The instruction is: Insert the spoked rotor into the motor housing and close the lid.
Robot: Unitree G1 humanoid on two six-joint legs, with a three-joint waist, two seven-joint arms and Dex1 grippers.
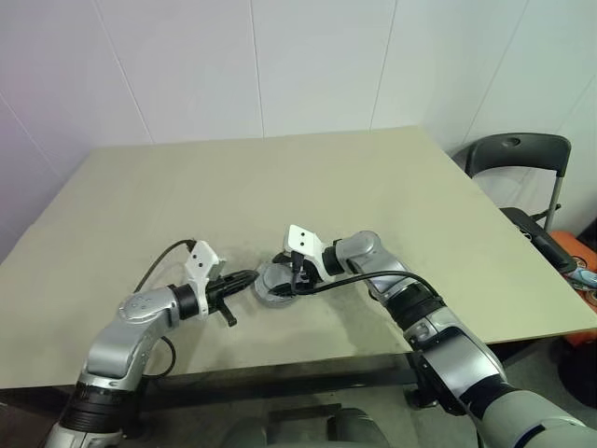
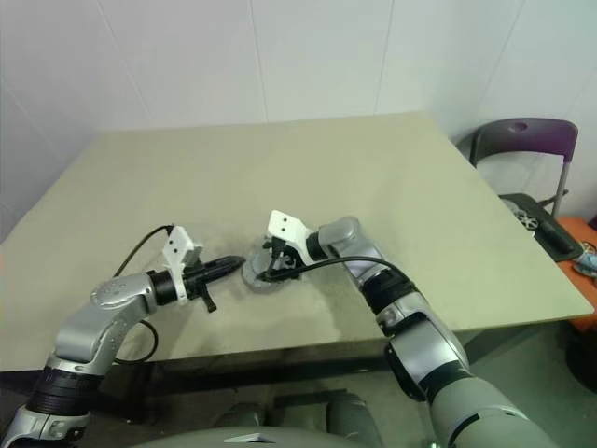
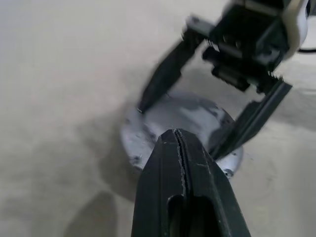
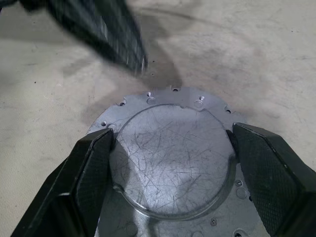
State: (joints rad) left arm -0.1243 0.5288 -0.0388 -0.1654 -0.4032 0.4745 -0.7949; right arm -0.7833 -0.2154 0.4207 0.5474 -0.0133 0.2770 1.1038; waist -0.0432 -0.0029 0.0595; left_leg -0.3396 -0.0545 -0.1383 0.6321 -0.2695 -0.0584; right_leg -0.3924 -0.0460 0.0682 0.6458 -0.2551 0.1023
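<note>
Right pincer (image 4: 168, 163) spread wide, its two black fingers (image 4: 89, 182) straddling the raised centre of the grey metal round lid (image 4: 173, 158) with the notched edge, touching or nearly touching each side. Left pincer (image 3: 180, 148) pinched shut and empty, tip poised just beside the lid's rim. Lid lying flat near the front edge of the beige table (image 1: 280, 177), about midway along it; spoked rotor and motor housing presumably beneath, hidden. Probably the closing step: best pressing straight down with the shut tip while steadying with the straddling fingers, keeping the lid level so the notches seat without skewing or sliding.
</note>
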